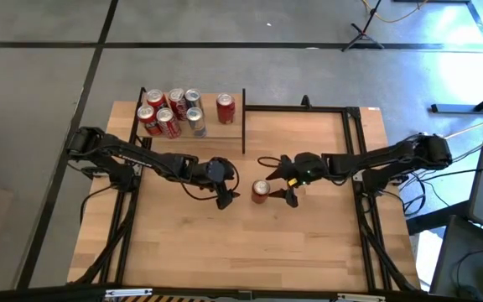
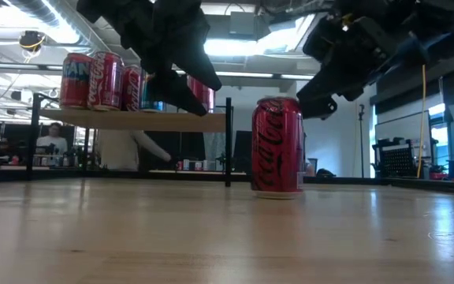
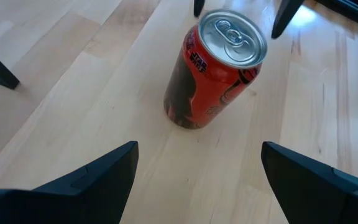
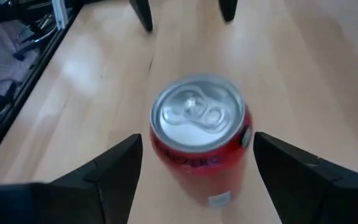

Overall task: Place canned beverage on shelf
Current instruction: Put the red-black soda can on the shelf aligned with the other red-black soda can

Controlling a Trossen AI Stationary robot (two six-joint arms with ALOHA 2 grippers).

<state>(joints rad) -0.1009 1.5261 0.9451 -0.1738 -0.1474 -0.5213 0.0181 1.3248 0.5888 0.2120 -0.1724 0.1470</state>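
**A:** so where's the can (image 1: 261,190) at right now? looks like it's parked upright on the table (image 1: 309,243), roughly mid-table, well apart from the shelf (image 1: 225,130).

**B:** yep, nothing's been lifted yet. The can is flanked by both grippers. The right gripper (image 1: 289,189) is just beside it on one side, fingers spread wide, and in the right wrist view the can (image 4: 199,143) is framed right between those fingers. No contact can be made out though.

**A:** and the left gripper (image 1: 227,198)?

**B:** also spread open, on the can's other side, a bit further off. In its wrist view the can (image 3: 216,68) is seen ahead of the fingers, not between them.

**A:** so the step in hand would be judged as the approach/pre-grasp, done by the right arm probably?

**B:** that's how it reads. Next, the fingers would need to be lowered around the can's body and closed squarely, since a tall thin can is easily tipped if it's clipped off-centre.

**A:** shelf space?

**B:** seven cans (image 1: 170,111) are already stood on the board, mostly bunched at the left end, one apart. Open board is left near that lone one, so a spot there would be aimed for, past the black post (image 1: 243,122).
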